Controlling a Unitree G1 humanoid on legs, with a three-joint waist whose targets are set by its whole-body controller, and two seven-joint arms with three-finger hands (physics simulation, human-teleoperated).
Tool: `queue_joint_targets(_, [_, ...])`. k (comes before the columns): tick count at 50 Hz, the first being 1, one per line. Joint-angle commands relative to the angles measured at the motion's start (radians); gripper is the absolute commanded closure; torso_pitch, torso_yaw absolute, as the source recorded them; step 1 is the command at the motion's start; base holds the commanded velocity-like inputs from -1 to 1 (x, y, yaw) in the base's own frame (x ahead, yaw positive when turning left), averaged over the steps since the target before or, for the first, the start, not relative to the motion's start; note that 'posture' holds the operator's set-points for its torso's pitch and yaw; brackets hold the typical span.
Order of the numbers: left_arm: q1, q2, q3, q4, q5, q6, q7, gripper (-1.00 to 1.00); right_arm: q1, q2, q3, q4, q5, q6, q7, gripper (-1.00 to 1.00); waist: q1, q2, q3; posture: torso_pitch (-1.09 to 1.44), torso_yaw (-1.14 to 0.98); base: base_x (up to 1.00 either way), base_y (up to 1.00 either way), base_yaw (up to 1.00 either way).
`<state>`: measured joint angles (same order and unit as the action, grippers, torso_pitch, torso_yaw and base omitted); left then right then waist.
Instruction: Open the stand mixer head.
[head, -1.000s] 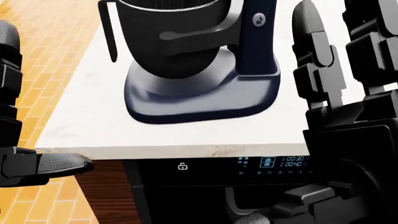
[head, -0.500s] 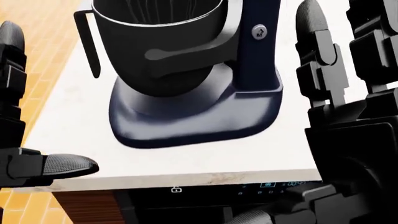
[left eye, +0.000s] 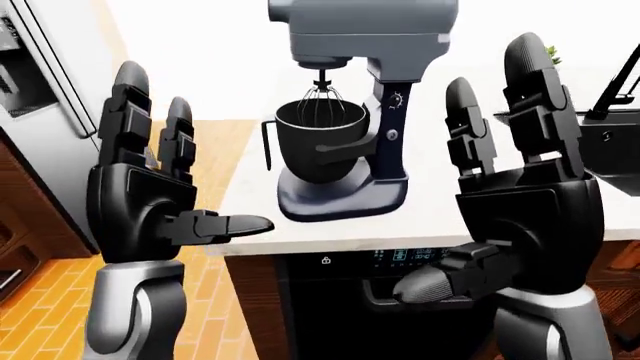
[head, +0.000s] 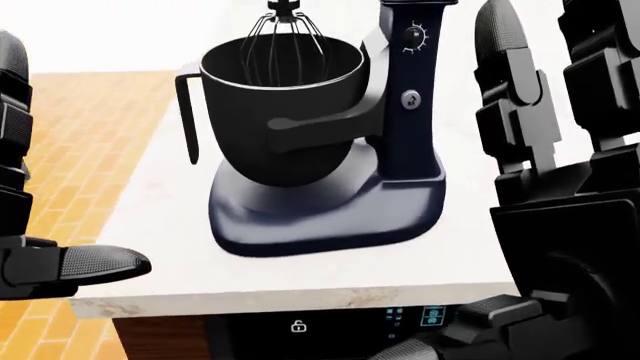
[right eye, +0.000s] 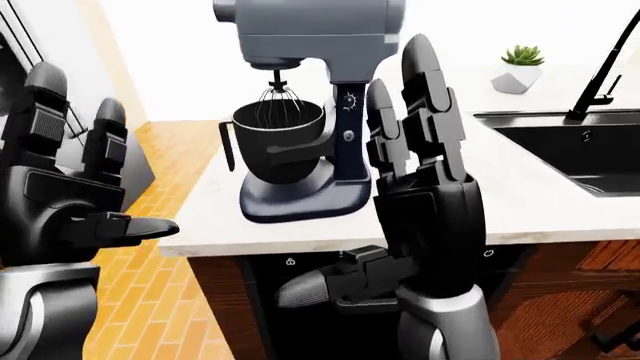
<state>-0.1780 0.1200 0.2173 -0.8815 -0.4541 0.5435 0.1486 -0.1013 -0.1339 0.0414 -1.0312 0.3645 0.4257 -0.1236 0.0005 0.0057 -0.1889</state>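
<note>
Left-eye view has the stand mixer (left eye: 345, 112) standing on the pale worktop (left eye: 450, 214), close to the worktop's near edge and toward its left end. The mixer head (left eye: 365, 34) sits level, down over the dark bowl (left eye: 320, 146), and the wire whisk (left eye: 322, 105) hangs from the head into the bowl. The bowl's handle points away from the mixer's column, toward the wood floor (left eye: 215, 300).

Left of the mixer, the left hand (left eye: 150, 202) is raised with its fingers straight up and its thumb jutting sideways toward the mixer base; it is released, grasping nothing and apart from the mixer. Right of the mixer, the right hand (left eye: 520, 210) is likewise raised and spread, fingers upright, thumb pointing low toward the dark appliance panel (left eye: 400, 259) below the mixer; it is not touching the mixer.

Farther right of the mixer, in the right-eye view, a black sink (right eye: 580, 146) with a tap is set into the worktop, and a small potted succulent (right eye: 520, 66) stands beyond it.
</note>
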Motion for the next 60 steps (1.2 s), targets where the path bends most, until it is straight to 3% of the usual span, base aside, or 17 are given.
queue_joint_targets(1, [-0.019, 0.006, 0.004, -0.015, -0.004, -0.030, 0.002, -1.00, -0.017, -0.006, -0.006, -0.016, 0.017, -0.011, -0.012, -1.00, 0.001, 0.002, -0.004, -0.25, 0.00, 0.00, 0.00, 0.00])
queue_joint_targets(6, [-0.020, 0.010, 0.007, -0.020, -0.014, -0.031, 0.009, -1.00, -0.067, 0.003, -0.092, -0.016, 0.235, 0.107, -0.131, -1.00, 0.004, 0.001, -0.019, -0.25, 0.00, 0.00, 0.00, 0.00])
queue_joint_targets(11, [-0.017, 0.009, 0.003, -0.024, -0.013, -0.031, 0.006, -1.00, -0.084, -0.055, -0.087, -0.016, 0.426, 0.110, -0.231, -1.00, 0.007, -0.002, -0.020, -0.25, 0.00, 0.00, 0.00, 0.00])
queue_joint_targets(16, [-0.019, 0.011, 0.005, -0.021, -0.015, -0.033, 0.008, -1.00, -0.136, -0.002, -0.173, 0.002, 0.584, 0.215, -0.319, -1.00, 0.008, -0.003, -0.018, -0.25, 0.00, 0.00, 0.00, 0.00])
queue_joint_targets(25, [-0.019, 0.011, 0.005, -0.016, -0.013, -0.038, 0.007, -1.00, -0.112, 0.013, -0.157, 0.017, 0.543, 0.218, -0.279, -1.00, 0.013, -0.004, -0.020, -0.25, 0.00, 0.00, 0.00, 0.00])
queue_joint_targets(43, [-0.014, 0.009, 0.004, -0.020, -0.007, -0.037, 0.006, -1.00, -0.122, 0.014, -0.163, 0.066, 0.587, 0.241, -0.321, -1.00, 0.012, -0.004, -0.035, -0.25, 0.00, 0.00, 0.00, 0.00])
queue_joint_targets(60, [-0.015, 0.008, 0.003, -0.017, -0.002, -0.037, 0.005, -1.00, -0.076, 0.037, -0.163, 0.079, 0.526, 0.242, -0.271, -1.00, 0.007, -0.001, -0.035, -0.25, 0.00, 0.00, 0.00, 0.00])
